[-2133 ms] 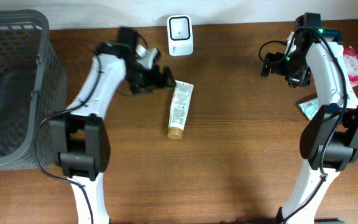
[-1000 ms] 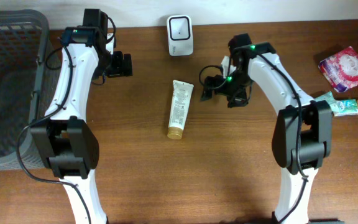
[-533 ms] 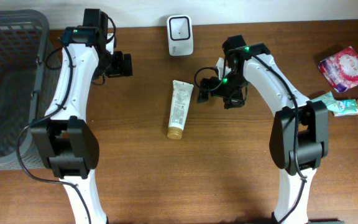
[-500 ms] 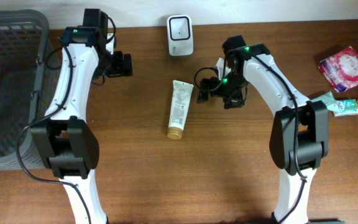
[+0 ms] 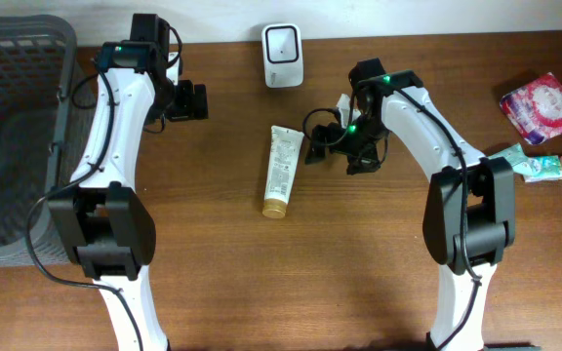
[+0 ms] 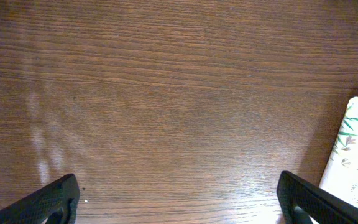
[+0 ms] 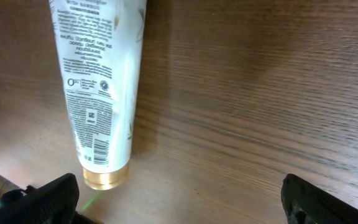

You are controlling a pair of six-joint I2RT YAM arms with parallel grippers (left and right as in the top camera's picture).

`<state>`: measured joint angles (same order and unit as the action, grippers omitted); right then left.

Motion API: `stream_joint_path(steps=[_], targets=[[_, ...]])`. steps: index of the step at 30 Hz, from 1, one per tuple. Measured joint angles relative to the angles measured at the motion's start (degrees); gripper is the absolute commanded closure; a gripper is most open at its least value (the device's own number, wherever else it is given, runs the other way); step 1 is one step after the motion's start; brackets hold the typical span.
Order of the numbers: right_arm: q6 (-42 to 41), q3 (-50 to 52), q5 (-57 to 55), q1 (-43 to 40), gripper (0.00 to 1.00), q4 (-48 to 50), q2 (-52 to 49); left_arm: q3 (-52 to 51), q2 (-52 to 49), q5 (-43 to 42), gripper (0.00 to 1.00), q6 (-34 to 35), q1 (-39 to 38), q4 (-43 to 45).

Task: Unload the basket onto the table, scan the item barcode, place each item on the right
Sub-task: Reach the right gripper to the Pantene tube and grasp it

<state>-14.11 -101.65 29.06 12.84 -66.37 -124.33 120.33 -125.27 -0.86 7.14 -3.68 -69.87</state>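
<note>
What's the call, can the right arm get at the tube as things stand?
Likely yes: its fingers are open right beside the tube, which lies flat on the table with nothing between them.

- This looks like a mock shop checkout, set up as a robot test bench.
- A white scanner (image 5: 283, 43) stands at the back edge of a wooden counter (image 5: 359, 244).
- A grey mesh basket (image 5: 66, 58) sits at the left end.
- Retail goods lie about: a tube (image 5: 283, 168) with a printed barcode (image 7: 100, 151), and bright packets (image 5: 541, 100) at the right edge.
- Two white-and-black arms (image 5: 115, 117) stand at the counter.
</note>
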Motion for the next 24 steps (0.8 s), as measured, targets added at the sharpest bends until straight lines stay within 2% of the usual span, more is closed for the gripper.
stream_joint_path(steps=[10,11,13,24], targets=[[0.6,0.0,3.5,0.0,0.01,1.3,0.0,0.0,0.0,0.0,0.01,0.0,0.0,0.0],[0.9,0.0,3.6,0.0,0.02,1.5,0.0,0.0,0.0,0.0,0.01,0.0,0.0,0.0],[1.3,0.0,3.8,0.0,0.11,1.9,0.0,0.0,0.0,0.0,0.01,0.0,0.0,0.0],[1.2,1.5,10.1,2.9,0.14,7.0,-1.3,0.0,0.0,0.0,0.01,0.0,0.0,0.0]])
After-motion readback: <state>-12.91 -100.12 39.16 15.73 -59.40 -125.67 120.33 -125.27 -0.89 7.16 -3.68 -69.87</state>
